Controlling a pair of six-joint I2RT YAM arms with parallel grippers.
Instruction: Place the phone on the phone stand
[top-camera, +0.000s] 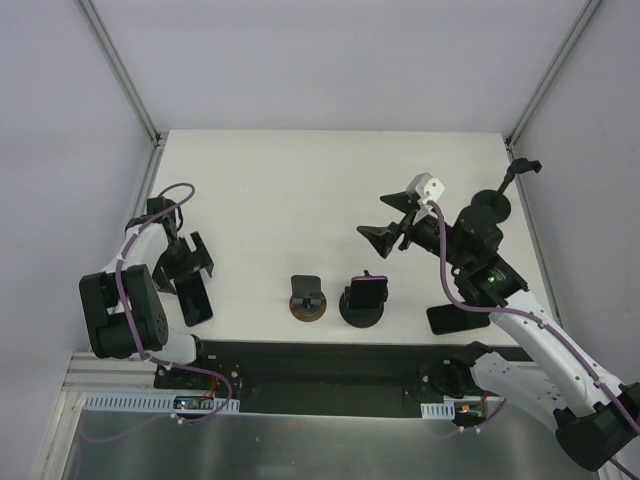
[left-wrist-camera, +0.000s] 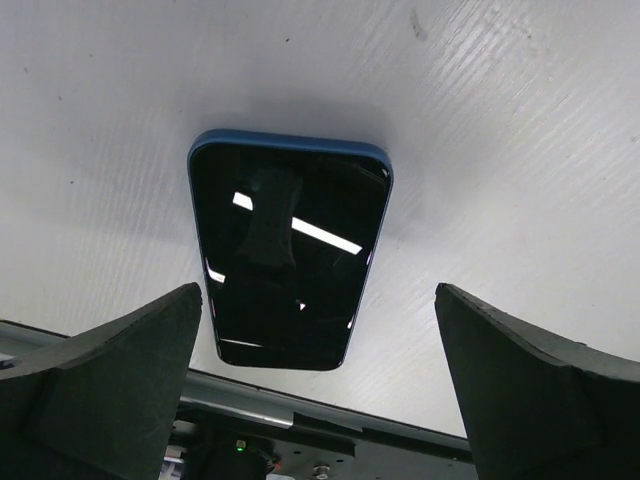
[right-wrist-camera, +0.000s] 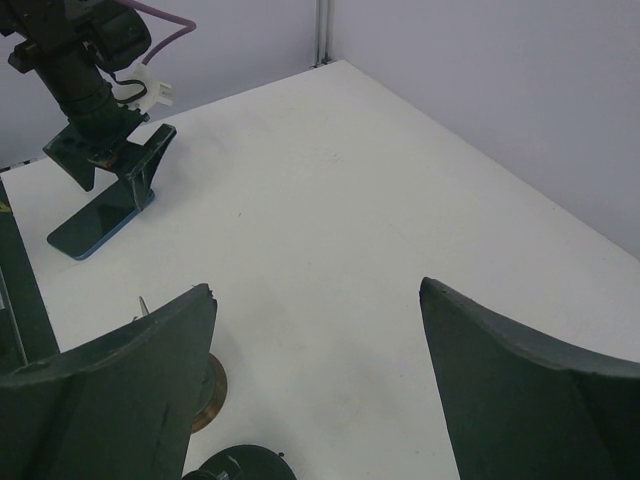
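A blue-edged phone (left-wrist-camera: 288, 255) lies screen up on the white table, near its front left edge (top-camera: 195, 302). My left gripper (left-wrist-camera: 320, 380) hovers just over the phone's far end, open, touching nothing (top-camera: 187, 260). An empty phone stand (top-camera: 308, 298) with a brown round base stands mid-table; its base shows in the right wrist view (right-wrist-camera: 212, 385). My right gripper (right-wrist-camera: 315, 288) is open and empty above bare table, right of the stands (top-camera: 381, 222).
A second stand (top-camera: 364, 300) with a black base carries a purple-edged phone. Another dark phone (top-camera: 456, 318) lies at the front right, partly under the right arm. A black strip (top-camera: 320, 352) runs along the table's front edge. Frame posts and grey walls enclose the table.
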